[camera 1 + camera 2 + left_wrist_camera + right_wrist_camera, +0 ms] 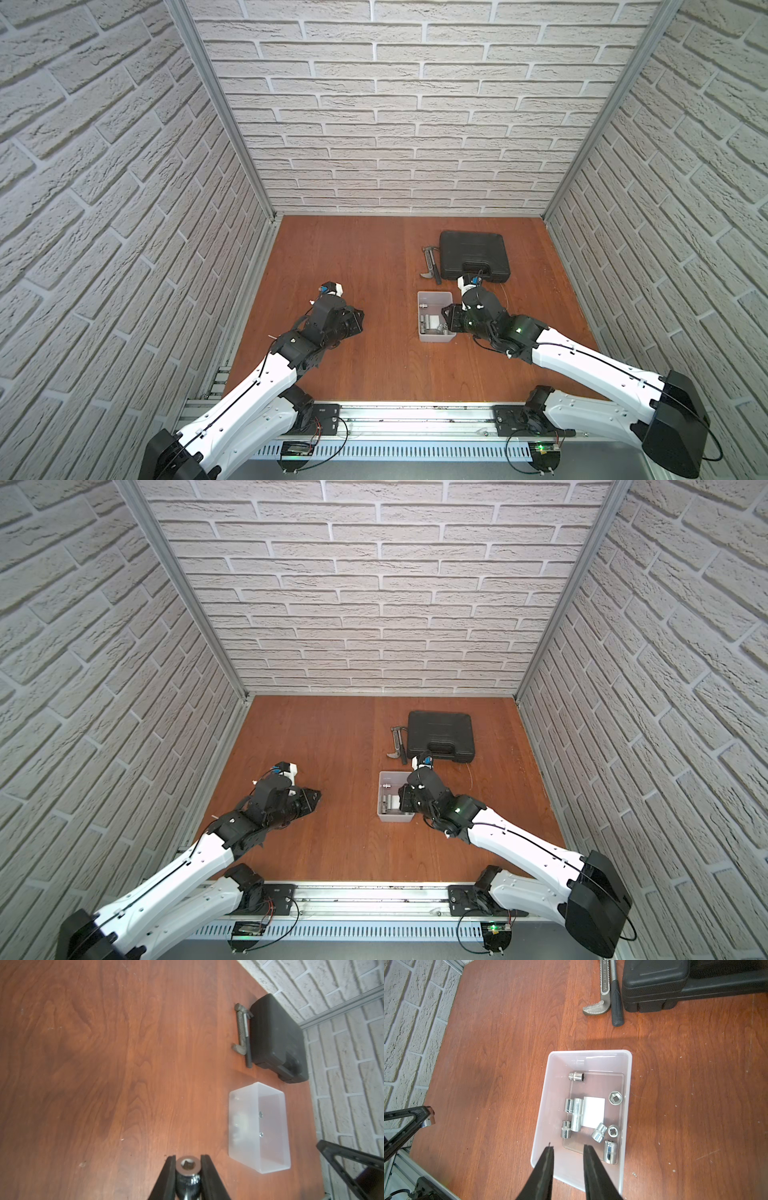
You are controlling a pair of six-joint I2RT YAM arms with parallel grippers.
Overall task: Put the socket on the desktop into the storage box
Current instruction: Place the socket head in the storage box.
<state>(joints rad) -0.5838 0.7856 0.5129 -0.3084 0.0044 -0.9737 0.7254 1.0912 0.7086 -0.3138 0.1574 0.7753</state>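
Note:
A chrome socket [188, 1168] sits between the black fingers of my left gripper [188, 1160], which is shut on it. This gripper [358, 319] hangs over the reddish-brown desktop [374, 266], left of the storage box [435, 337] and apart from it. In the right wrist view the held socket [428, 1121] glints at the frame's edge. The translucent storage box [546, 1095] holds several chrome sockets [577, 1114] around a white square. My right gripper [568, 1147] stands open over the box's near end with nothing between its fingers.
A black handled tool case [473, 255] lies behind the box, with a grey pipe wrench [428, 259] and a dark-handled tool [615, 1001] beside it. Brick-pattern walls close in three sides. A metal rail [415, 415] with the arm bases runs along the front edge.

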